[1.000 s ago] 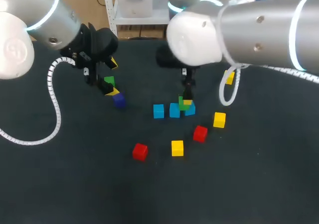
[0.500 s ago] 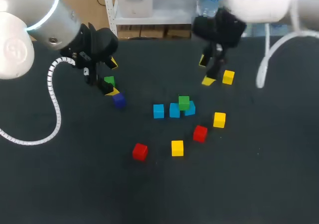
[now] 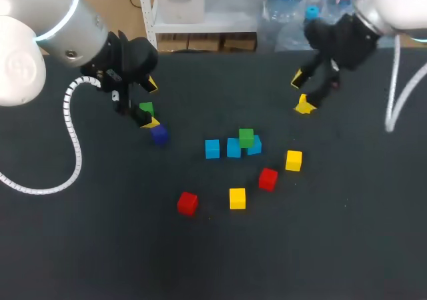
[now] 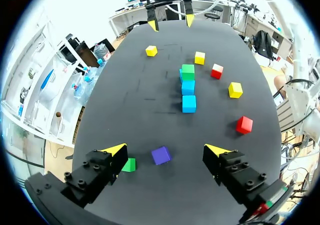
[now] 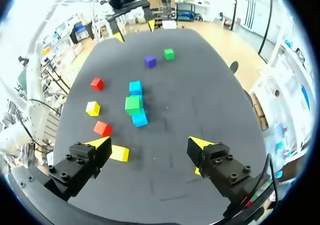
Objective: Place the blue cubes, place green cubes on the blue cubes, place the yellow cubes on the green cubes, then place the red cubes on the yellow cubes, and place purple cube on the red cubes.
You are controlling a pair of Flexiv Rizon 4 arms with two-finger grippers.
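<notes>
Left wrist view: the left gripper (image 4: 165, 149) hangs with its fingers spread wide, pinching nothing. The purple cube (image 4: 160, 155) lies on the table (image 4: 125, 85) between the fingertips, touching neither. A loose green cube (image 4: 128, 164) sits just beside one tip. Farther ahead runs a row of blue cubes (image 4: 189, 104), and the farthest carries a stacked green cube (image 4: 188, 71).

The right gripper (image 5: 150, 142) is likewise spread and empty, with a near yellow cube (image 5: 119, 153) just beside one finger. A yellow sliver behind the other finger may be another cube, mostly hidden. Ahead lies a red cube (image 5: 102, 128).
</notes>
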